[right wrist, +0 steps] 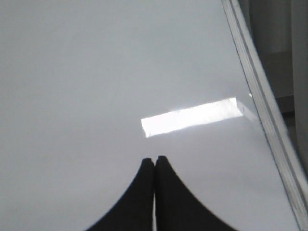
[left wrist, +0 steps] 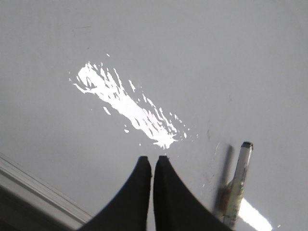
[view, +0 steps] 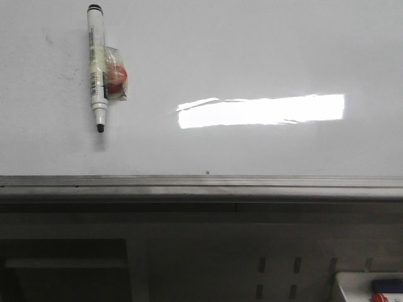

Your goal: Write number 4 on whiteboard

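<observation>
While lying flat on the whiteboard (view: 252, 56), uncapped with tip toward the grey edge rail (view: 201, 184): a white marker (view: 96, 66), a small red-and-clear taped piece (view: 116, 74) touching its barrel. Seen again beside the left gripper (left wrist: 152, 160), jaws slightly apart, holding nothing. As for the right gripper (right wrist: 154, 160): jaws together, hovering over bare board near a bright glare strip (right wrist: 192, 117). No strokes of the number 4 visible anywhere.

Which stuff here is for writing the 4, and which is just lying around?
For the job:
whiteboard, still blank
marker pen, uncapped, lying on the board

Just lying about:
red thing taped to the pen
white tray with blue and red bits
</observation>
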